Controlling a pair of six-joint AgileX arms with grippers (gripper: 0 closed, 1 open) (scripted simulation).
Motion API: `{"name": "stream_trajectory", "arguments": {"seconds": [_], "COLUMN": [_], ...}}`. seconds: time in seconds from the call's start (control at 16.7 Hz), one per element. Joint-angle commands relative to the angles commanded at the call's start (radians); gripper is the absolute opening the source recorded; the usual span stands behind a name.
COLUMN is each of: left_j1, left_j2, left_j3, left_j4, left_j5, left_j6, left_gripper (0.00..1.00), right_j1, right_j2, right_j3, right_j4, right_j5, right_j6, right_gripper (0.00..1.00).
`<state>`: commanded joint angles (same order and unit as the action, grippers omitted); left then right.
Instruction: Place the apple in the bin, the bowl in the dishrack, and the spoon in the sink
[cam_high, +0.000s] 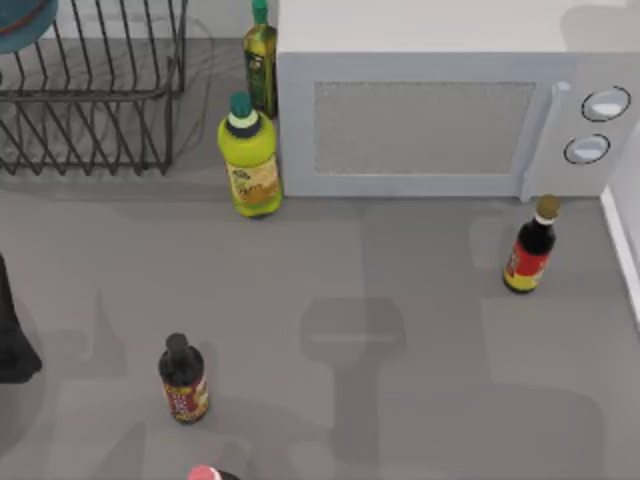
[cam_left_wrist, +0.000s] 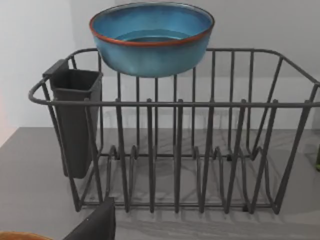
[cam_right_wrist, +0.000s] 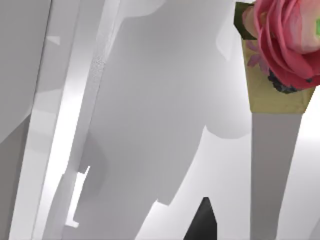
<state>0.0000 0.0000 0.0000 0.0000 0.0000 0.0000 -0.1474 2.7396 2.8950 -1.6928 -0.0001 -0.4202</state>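
Left tool (cam_left_wrist: 95, 225): seen at the near edge of the left wrist view, low over the counter (cam_high: 400, 300), facing the dishrack (cam_left_wrist: 175, 150); whether spread or pressed together cannot be told. Left arm (cam_high: 12, 340): at the counter's left edge.

Dishrack: at the back left, with a dark utensil cup (cam_left_wrist: 75, 120) hung on one end.

Bowl (cam_left_wrist: 151, 37): upright at the rack's far upper rim; whether it is resting there cannot be told.

Right tool (cam_right_wrist: 202, 222): seen near white surfaces and a pink flower (cam_right_wrist: 285, 40); state cannot be told.

Dishrack (cam_high: 95, 90) at the worktop's (cam_high: 400, 300) back left, bowl (cam_left_wrist: 151, 37) at its far rim, microwave (cam_high: 450, 110) right of it, bottles between.
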Motion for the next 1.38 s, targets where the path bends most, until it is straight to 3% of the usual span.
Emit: {"name": "stream_trajectory", "arguments": {"seconds": [0.36,0.9,1.26,1.38], "left_j1": [0.0,0.0,0.0,0.0], "left_j2": [0.0,0.0,0.0,0.0], "left_j3": [0.0,0.0,0.0,0.0], "left_j4": [0.0,0.0,0.0,0.0], "left_j5": [0.0,0.0,0.0,0.0], "left_j6": [0.0,0.0,0.0,0.0], "left_gripper": [1.0,1.0,1.0,1.0], "right_j1": [-0.006,0.0,0.0,0.0], "right_j2": [-0.006,-0.123,-0.137,-0.137], "right_j3": [-0.019,-0.413,-0.447,-0.447], "right_j4": [0.016,0.276,0.307,0.307], "right_j5": [-0.001,-0.002,-0.001,-0.001], "right_j6": [0.001,-0.002,-0.002,-0.002], "right_gripper": [0.0,0.0,0.0,0.15]}}
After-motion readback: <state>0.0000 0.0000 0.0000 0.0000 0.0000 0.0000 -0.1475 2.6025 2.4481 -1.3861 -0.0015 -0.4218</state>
